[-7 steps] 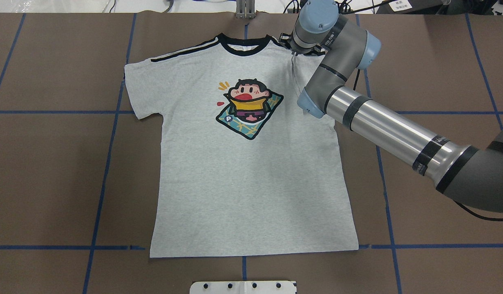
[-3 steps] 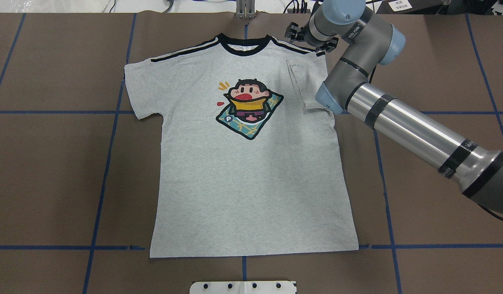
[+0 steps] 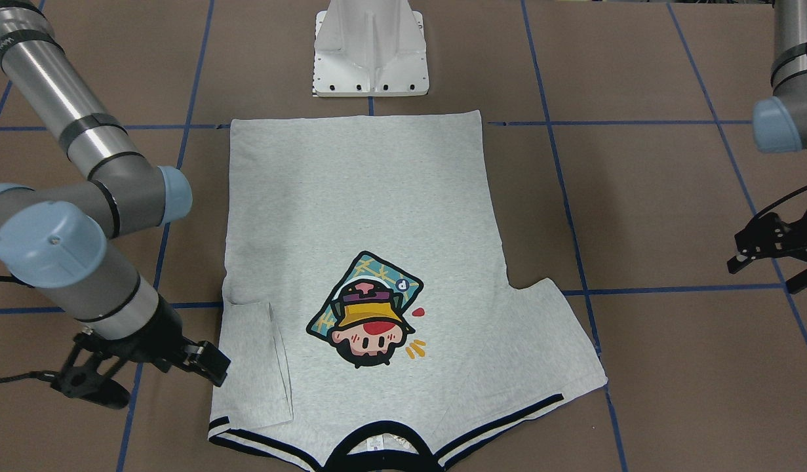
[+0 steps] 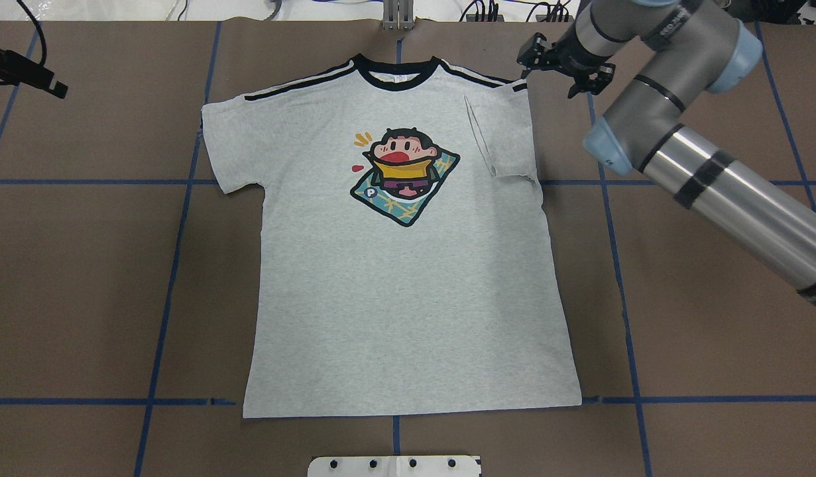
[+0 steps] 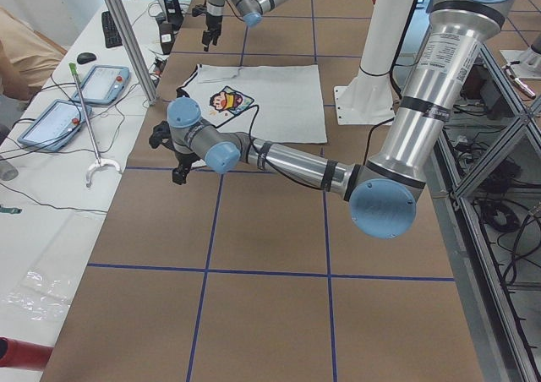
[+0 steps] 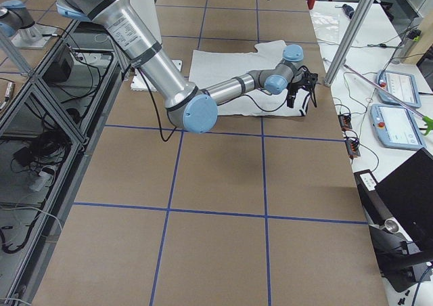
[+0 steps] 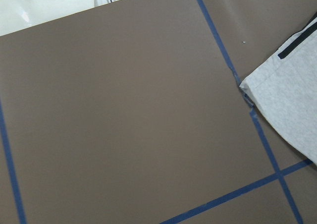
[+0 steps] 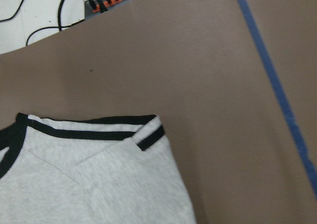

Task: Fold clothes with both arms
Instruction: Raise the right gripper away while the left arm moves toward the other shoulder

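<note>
A light heather-grey T-shirt (image 4: 408,298) with a black collar and black double shoulder stripes is lying flat, print up, on the brown paper-covered desk (image 4: 83,265) crossed with blue tape lines (image 4: 175,265). The sleeve on my right (image 4: 507,139) is lying folded in over the chest; the other sleeve is lying spread out. On the shirt's colourful cartoon-head print (image 4: 404,175) I am reading only a white "P" in a small dark circle. The collar label is too small to read. I am holding my right jaws spread apart and empty just beside the shirt's striped shoulder corner, clear of the cloth. My left jaws are hanging parted and empty well apart from the spread sleeve. The white metal pedestal (image 3: 370,46) is standing just beyond the shirt's hem.
</note>
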{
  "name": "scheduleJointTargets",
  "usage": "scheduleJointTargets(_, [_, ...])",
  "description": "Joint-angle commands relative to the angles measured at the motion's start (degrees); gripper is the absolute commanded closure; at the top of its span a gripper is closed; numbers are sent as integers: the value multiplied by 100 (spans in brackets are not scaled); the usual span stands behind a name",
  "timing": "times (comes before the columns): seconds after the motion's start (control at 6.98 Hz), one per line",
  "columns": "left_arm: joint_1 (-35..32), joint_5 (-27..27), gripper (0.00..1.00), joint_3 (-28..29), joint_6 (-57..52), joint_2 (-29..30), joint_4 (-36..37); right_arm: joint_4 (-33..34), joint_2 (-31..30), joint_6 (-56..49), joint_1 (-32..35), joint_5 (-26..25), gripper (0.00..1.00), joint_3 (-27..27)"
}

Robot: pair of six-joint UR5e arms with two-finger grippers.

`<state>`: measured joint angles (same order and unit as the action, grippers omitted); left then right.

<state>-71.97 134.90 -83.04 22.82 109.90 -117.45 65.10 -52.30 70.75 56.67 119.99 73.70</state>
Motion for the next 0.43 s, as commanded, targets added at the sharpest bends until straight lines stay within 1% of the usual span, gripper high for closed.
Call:
scheduleJointTargets(0.0, [681,-504,0,873,1465,487,-1039,1140,-1313,-1205,474,698,0,1956])
scheduleJointTargets(0.14, [885,-648,0,1451,1601,828,-1226,1310,-1510,-1621,616,814,0,2138])
scheduleJointTargets(0.29, [895,-658,0,1866,1707,997,-1532,1329,-1555,-1869,774,842,0,2166])
